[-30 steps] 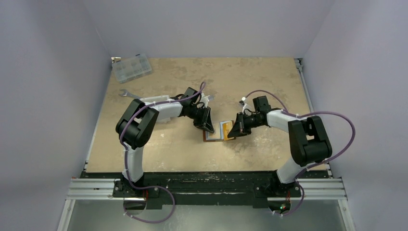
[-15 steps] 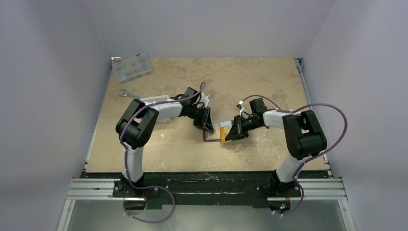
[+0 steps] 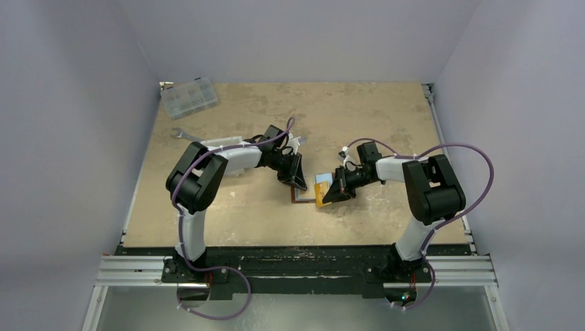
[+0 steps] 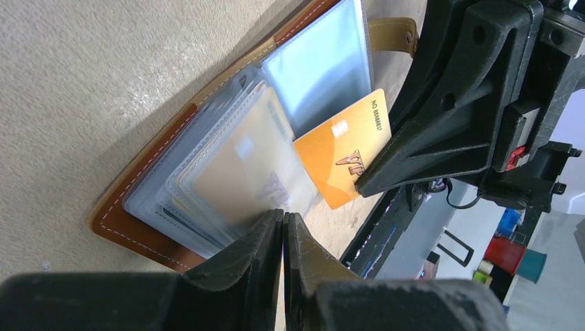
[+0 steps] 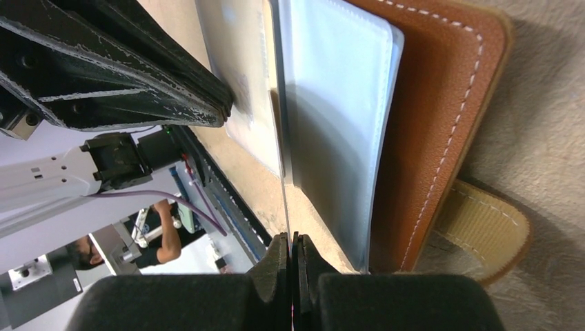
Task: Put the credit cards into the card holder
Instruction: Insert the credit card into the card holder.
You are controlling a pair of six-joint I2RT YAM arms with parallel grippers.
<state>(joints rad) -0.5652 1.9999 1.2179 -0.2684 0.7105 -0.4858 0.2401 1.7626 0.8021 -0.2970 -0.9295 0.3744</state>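
Jaws of right gripper (image 5: pixel 291 243) clamped edge-on to orange card (image 4: pixel 345 157), no gap showing. Jaws of left gripper (image 4: pixel 283 222) closed too, tips down on clear sleeves (image 4: pixel 234 162) of card holder (image 4: pixel 127 219); sleeve nipped or merely pressed, cannot tell. Holder open flat on table (image 4: pixel 103 62), left gripper at its 10 o'clock, right at 3 o'clock. Card probably light, stiff, slick, prone to pivoting; best gripped at short edge. Sleeves floppy, likely needing pinning near mouth.
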